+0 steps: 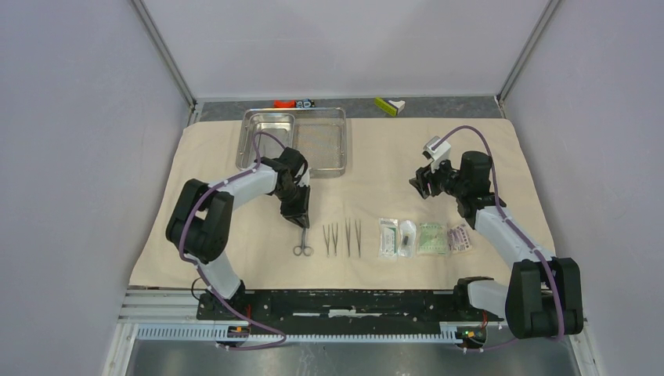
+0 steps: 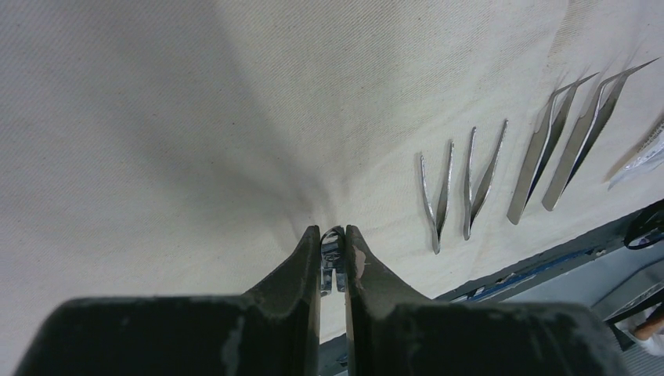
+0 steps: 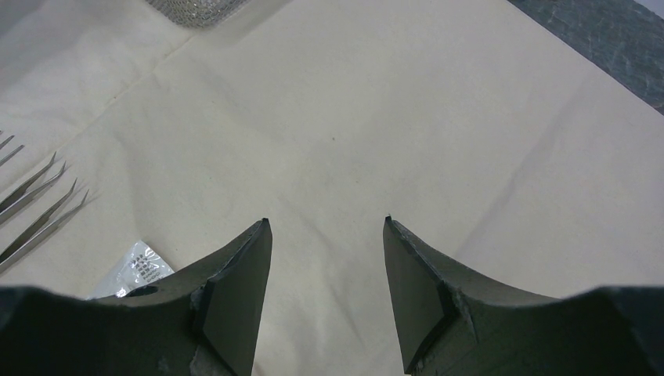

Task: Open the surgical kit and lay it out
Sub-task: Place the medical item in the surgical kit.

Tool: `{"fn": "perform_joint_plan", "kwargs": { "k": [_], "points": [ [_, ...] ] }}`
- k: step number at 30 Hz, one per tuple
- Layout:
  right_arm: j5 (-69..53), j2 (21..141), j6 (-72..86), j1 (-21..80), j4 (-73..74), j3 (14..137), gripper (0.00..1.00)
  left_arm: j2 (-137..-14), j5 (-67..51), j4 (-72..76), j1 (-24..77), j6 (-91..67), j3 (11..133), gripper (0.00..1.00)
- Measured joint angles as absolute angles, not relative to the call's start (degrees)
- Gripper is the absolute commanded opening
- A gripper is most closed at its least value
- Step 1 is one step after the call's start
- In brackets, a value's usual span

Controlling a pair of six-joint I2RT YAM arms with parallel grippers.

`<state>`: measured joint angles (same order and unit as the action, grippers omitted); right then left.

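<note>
1. Cloth comes first: the beige cloth wrap (image 1: 376,188) lies opened flat across the bench (image 1: 438,107), so the unwrapping looks done.
2. Toward the far left of the cloth sits the steel tray (image 1: 345,141), with the smaller inner tray (image 1: 266,137) in its left half. From above, both look emptied.
3. Just nearer than the tray, the left end effector (image 1: 302,222) points down at the near row. Its fingers are pressed together on the scissors (image 1: 302,244), and the wrist view shows metal pinched between them. The ring handles point toward the near edge. Whether the scissors rest on the cloth or hang just above it, I cannot tell.
4. Beside the scissors, on their right, lie the forceps (image 1: 331,238) and then the tweezers (image 1: 353,236), parallel and slightly apart, in a tidy row.
5. Further right, the four sealed packets (image 1: 424,237) lie side by side on the same line.
6. Beyond the packets, the right end effector (image 1: 423,182) hovers over bare cloth, its fingers spread apart with nothing between them.
7. As I judge it, the layout is nearly finished. The instruments and packets are already set out, and the scissors are the last piece in hand. What seems left is to release them at the left end of the row and draw both arms clear.
</note>
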<state>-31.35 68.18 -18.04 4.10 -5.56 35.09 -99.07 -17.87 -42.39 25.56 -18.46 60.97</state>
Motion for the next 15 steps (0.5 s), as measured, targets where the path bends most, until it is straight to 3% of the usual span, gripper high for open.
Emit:
{"fn": "perform_joint_plan", "kwargs": {
  "k": [15],
  "points": [
    [-32.18, 68.34, -18.04, 3.66, -5.54, 34.87, 0.61, -99.07, -16.53, -43.46, 24.82, -18.39, 61.23, 0.02]
  ]
}}
